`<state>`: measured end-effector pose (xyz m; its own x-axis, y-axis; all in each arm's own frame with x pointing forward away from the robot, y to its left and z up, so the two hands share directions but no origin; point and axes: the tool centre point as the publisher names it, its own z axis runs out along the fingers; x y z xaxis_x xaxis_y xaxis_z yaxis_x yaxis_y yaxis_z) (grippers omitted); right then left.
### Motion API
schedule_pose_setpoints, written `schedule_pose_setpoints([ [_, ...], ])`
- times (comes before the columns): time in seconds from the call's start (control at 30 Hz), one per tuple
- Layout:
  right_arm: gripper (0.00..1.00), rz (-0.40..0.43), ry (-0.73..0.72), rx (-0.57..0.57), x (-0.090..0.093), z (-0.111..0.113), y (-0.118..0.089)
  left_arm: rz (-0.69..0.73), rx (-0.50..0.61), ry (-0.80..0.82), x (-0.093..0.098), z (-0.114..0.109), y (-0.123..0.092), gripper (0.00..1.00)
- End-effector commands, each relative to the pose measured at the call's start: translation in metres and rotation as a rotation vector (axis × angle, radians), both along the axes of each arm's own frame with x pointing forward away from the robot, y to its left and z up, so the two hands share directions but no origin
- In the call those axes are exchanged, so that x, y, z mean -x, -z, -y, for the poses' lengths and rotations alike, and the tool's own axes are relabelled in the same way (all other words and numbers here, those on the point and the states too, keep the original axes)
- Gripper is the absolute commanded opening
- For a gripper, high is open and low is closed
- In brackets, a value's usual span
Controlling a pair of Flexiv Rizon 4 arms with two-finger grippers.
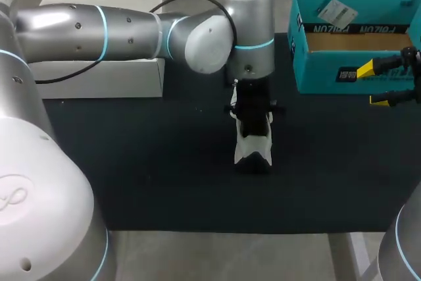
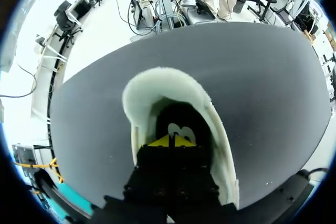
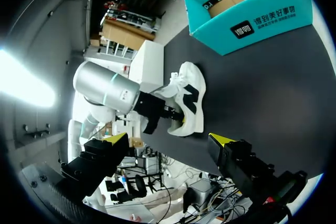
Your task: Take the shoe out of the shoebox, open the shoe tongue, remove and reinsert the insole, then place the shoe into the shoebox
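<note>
A white and black shoe point(image 1: 253, 149) stands upright on the black mat in the middle of the table, clear of the teal shoebox point(image 1: 348, 64) at the back right. My left arm point(image 1: 131, 34) reaches across from the left and points straight down into the shoe. In the left wrist view my left gripper point(image 2: 170, 141) is shut, its yellow tips together inside the shoe's padded opening point(image 2: 173, 82), right at the black insole point(image 2: 178, 124). Whether the tips pinch the insole is hidden. My right gripper point(image 1: 371, 85) hangs open in front of the shoebox, well right of the shoe point(image 3: 188, 98), holding nothing.
A white box point(image 1: 99, 70) lies at the back left, under my left arm. The shoebox point(image 3: 252, 9) is open, with a brown cardboard inside and a paper tag on its far wall. The black mat point(image 1: 164, 162) covers the table around the shoe.
</note>
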<state>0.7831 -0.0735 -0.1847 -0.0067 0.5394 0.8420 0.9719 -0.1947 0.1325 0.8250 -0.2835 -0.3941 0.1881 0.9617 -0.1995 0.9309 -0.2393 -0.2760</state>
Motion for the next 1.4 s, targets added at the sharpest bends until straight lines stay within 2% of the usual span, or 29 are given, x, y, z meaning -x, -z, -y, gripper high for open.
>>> schedule_pose_setpoints([
  [0.03,1.00,-0.001,0.002,0.002,0.001,0.000,0.000,-0.057,0.051,0.038,0.004,-0.009,-0.015,0.00],
  [0.37,1.00,-0.001,0.002,0.002,0.001,0.000,0.000,-0.099,0.003,0.096,0.020,-0.003,0.007,0.00],
  [0.53,1.00,-0.001,0.002,0.002,0.001,0.000,0.000,-0.101,-0.011,0.094,0.023,-0.004,0.016,0.00],
  [0.63,1.00,-0.001,0.002,0.002,0.001,0.000,0.000,-0.089,-0.020,0.088,0.020,-0.006,0.015,0.00],
  [0.7,1.00,-0.001,0.002,0.002,0.001,0.000,0.000,-0.077,-0.013,0.092,0.018,-0.008,0.006,0.00],
  [0.83,1.00,-0.001,0.002,0.002,0.001,0.000,0.000,-0.034,0.015,0.077,0.007,-0.009,-0.010,0.00],
  [0.93,1.00,-0.001,0.002,0.002,0.001,0.000,0.000,0.031,0.018,0.059,-0.004,-0.009,-0.012,0.00],
  [1.13,1.00,-0.001,0.002,0.002,0.001,0.000,0.000,0.141,-0.017,0.012,-0.020,-0.013,0.006,0.00],
  [1.3,1.00,-0.001,0.002,0.002,0.001,0.000,0.000,0.145,-0.050,-0.015,-0.023,-0.016,0.025,0.00],
  [1.4,1.00,-0.001,0.002,0.002,0.001,0.000,0.000,0.146,-0.061,-0.008,-0.021,-0.018,0.028,0.00],
])
